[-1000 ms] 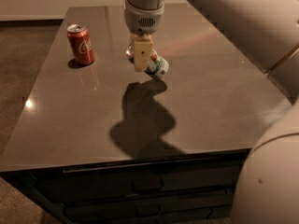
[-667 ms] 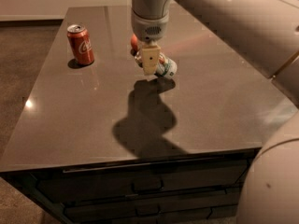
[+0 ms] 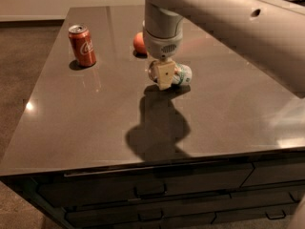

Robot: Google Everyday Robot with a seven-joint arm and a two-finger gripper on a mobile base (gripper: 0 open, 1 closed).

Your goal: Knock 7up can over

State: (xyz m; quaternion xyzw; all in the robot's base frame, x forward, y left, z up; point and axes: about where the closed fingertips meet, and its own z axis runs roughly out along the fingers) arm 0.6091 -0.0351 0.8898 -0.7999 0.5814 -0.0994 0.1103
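Since the 7up can (image 3: 183, 74) appears to be held on its side in the gripper above the dark countertop (image 3: 95, 109), its white body with the green band stretched sideways rather than standing, the knocking over looks all but done; the gripper (image 3: 165, 76) hangs low above the surface at the end of the arm (image 3: 224, 27), and the can sits just behind it and towards the picture's right, in its grip, though its pale front face hides that side; the red cola can (image 3: 82, 45) stands upright well away to the gripper's left and further back, untouched as far as one can judge; an orange round thing (image 3: 139, 43) rests beyond the gripper, slightly left; what seems left is only to lower the can onto the countertop, let go and draw the gripper clear.
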